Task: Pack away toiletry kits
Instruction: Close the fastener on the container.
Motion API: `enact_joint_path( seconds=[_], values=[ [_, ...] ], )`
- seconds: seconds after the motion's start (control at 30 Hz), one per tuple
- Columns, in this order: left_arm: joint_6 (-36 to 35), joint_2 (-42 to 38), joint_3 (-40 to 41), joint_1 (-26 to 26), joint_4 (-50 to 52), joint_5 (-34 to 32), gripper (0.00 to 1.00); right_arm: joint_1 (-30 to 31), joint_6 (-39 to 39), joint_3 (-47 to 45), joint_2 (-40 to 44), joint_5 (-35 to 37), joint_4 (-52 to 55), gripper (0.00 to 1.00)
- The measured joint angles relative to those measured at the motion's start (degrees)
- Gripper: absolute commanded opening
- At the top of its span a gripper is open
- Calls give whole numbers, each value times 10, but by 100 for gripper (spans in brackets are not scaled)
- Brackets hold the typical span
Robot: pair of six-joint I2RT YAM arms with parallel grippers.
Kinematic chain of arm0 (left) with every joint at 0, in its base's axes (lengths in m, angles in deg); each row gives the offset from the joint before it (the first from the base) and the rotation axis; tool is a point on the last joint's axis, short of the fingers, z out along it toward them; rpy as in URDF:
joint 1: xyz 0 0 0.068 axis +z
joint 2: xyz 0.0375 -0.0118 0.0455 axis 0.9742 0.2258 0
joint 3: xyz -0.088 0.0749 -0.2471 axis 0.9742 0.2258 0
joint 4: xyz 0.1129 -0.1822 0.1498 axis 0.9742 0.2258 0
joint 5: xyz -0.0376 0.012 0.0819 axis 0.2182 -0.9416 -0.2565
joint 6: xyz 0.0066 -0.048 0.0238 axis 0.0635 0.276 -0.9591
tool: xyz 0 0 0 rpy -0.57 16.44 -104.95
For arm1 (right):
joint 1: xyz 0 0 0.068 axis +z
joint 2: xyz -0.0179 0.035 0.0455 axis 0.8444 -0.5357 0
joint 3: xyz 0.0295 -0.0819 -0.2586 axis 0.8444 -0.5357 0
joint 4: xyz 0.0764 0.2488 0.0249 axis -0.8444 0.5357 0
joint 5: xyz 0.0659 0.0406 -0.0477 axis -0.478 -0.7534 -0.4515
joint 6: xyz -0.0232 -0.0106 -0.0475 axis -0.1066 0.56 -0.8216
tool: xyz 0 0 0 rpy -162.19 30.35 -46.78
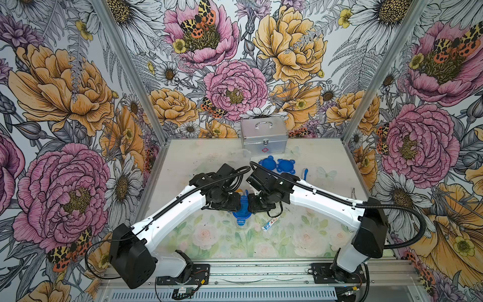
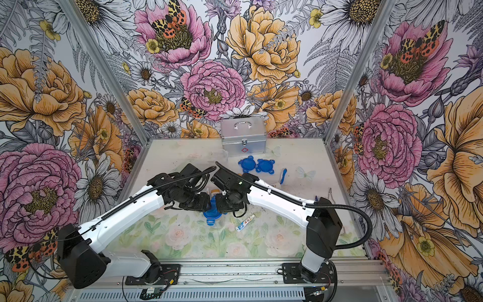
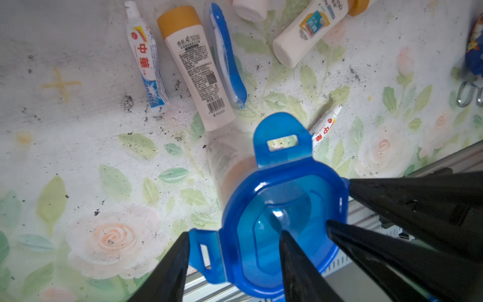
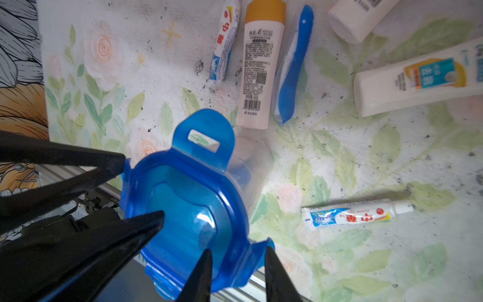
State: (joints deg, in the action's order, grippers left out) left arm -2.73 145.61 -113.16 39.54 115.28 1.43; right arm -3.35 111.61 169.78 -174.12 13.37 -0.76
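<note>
One pale surface point(image 1: 209, 243), printed with faint roses, inside a booth papered with large flowers. Two white arms, black at the wrists, stretched in from the near edge and meeting at the middle. At the back, lid down and well apart from the arms, a silver metal case point(image 1: 264, 136) with a handle and a red cross.

Between the two wrists, a clear cup point(image 3: 227, 167), seemingly upright. Something orange and something blue dimly visible through its wall. On top of it, a blue lid point(image 3: 282, 214) with clip tabs. Just in front of the case, two spare lids point(image 1: 277, 165), flat and touching.

Loose near the cup: a white bottle point(image 3: 196, 70) with a yellow-orange cap and a second bottle point(image 3: 308, 34) lying slantwise. Just beside the first, a toothbrush point(image 3: 227, 57). On its other side, a small tube point(image 3: 146, 60). Near the cup, a second tube point(image 3: 325, 124).

Left fingers point(image 3: 172, 272) set about half open around one side tab, one outside the tab and one on the lid's sunken top. Right fingers point(image 4: 277, 279) likewise, but narrower, around the opposite tab. Not pinching, by the look of it.

Probably light, thin plastic. Lid likely stiff at the rim, with tabs that flex. Cup wall smooth, so likely slippery and easy to tip or squash. Best taken at the tabs or across the rim, with even pressure from both sides, not by the bare wall.
</note>
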Motion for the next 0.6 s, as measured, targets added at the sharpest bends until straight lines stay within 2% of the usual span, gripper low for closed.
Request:
enact_joint_path(
  seconds=[0.2,0.4,0.6],
  values=[
    [24,-18,36,24,-42,56,54,-12,17,-34,16,-30,-44,33],
    [62,-42,76,44,-81,100,60,-21,36,-70,30,-65,-101,34],
    [97,-54,94,50,-102,110,60,-33,54,-112,46,-100,-158,34]
  ],
)
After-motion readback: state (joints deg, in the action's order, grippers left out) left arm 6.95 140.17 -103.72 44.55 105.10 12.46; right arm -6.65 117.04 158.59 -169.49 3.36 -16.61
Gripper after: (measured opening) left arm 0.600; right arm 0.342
